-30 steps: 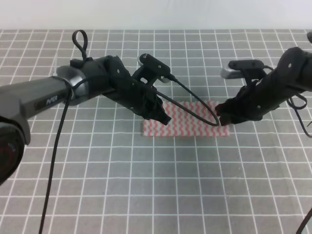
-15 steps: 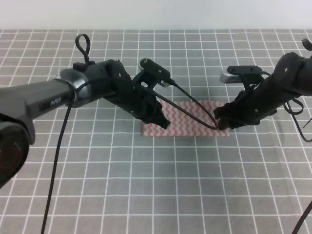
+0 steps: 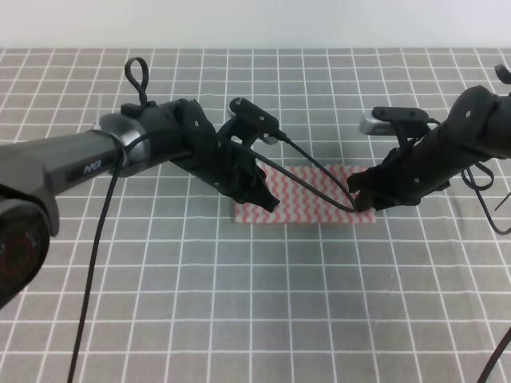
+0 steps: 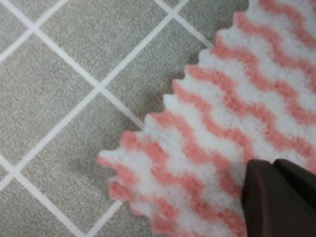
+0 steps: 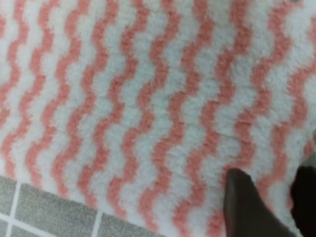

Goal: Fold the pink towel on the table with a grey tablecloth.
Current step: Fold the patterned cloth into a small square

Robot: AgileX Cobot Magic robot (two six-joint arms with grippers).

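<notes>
Exterior high: pink towel (image 3: 307, 195) lies as a flat strip mid-surface (image 3: 239, 303), maybe 1 fold done. Left tool (image 3: 265, 197) and right tool (image 3: 363, 199) at its ends; I can't tell their grip.

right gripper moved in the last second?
Yes. The right gripper shifted slightly left and down along the towel, judged against the tablecloth grid; most of that came early.

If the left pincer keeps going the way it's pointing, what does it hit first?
Most likely the pink towel: the left pincer points down at its near left corner, its tip already over the cloth. Whether it already touches is unclear.
</notes>
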